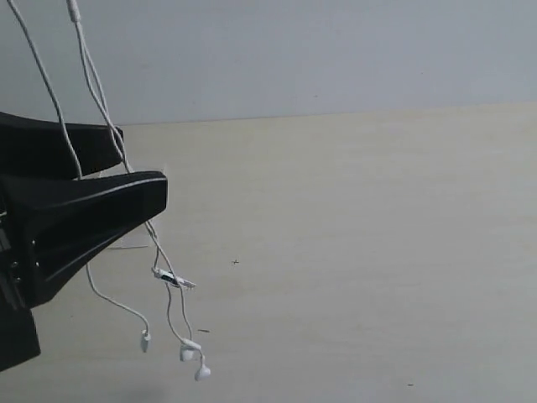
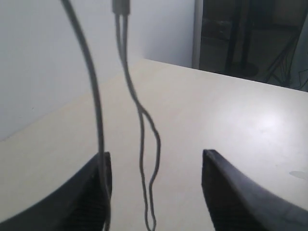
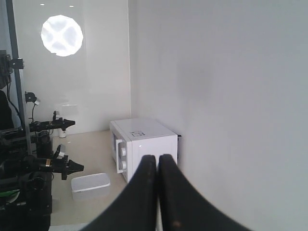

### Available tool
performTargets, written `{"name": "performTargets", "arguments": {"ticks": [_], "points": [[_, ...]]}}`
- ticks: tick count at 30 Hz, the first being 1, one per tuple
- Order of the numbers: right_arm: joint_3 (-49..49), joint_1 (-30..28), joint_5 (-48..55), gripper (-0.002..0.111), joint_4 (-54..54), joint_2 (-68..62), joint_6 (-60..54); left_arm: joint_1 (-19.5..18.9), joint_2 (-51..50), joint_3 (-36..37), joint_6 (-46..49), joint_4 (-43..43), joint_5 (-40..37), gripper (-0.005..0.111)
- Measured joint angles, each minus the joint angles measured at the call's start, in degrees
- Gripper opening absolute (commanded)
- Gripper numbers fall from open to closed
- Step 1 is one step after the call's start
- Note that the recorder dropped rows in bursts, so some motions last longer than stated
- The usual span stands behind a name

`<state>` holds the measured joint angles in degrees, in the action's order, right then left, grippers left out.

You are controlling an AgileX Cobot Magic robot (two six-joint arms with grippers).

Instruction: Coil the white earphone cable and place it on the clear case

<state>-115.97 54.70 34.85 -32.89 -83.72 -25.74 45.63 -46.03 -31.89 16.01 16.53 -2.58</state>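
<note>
Strands of the white earphone cable hang at frame left between the wide-spread left gripper; right gripper pinched tight; table spreads rightward

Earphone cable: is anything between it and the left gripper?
Nothing visible does. The white earphone cable hangs inside the open left gripper, one strand apparently against one finger.

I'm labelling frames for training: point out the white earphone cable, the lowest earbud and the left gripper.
white earphone cable (image 2: 94, 91), left wrist view, on the blurred single strand.
lowest earbud (image 1: 202, 371), exterior view, on its body.
left gripper (image 2: 156, 154), left wrist view, midway between fingertips.
</note>
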Motion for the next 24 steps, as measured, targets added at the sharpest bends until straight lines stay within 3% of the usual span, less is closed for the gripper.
{"name": "performTargets", "arguments": {"ticks": [11, 14, 20, 24], "points": [[0.0, 0.0, -0.2, 0.000, 0.0, 0.0, 0.0, 0.0, 0.0, 0.0, 0.0, 0.3, 0.1, 0.053], [0.0, 0.0, -0.5, 0.000, 0.0, 0.0, 0.0, 0.0, 0.0, 0.0, 0.0, 0.4, 0.1, 0.043], [0.0, 0.0, -1.3, 0.000, -0.1, 0.0, 0.0, 0.0, 0.0, 0.0, -0.5, 0.4, 0.1, 0.000], [0.0, 0.0, -1.7, 0.000, -0.1, 0.5, 0.0, 0.0, 0.0, 0.0, -0.8, 0.4, 0.1, 0.000]]}}
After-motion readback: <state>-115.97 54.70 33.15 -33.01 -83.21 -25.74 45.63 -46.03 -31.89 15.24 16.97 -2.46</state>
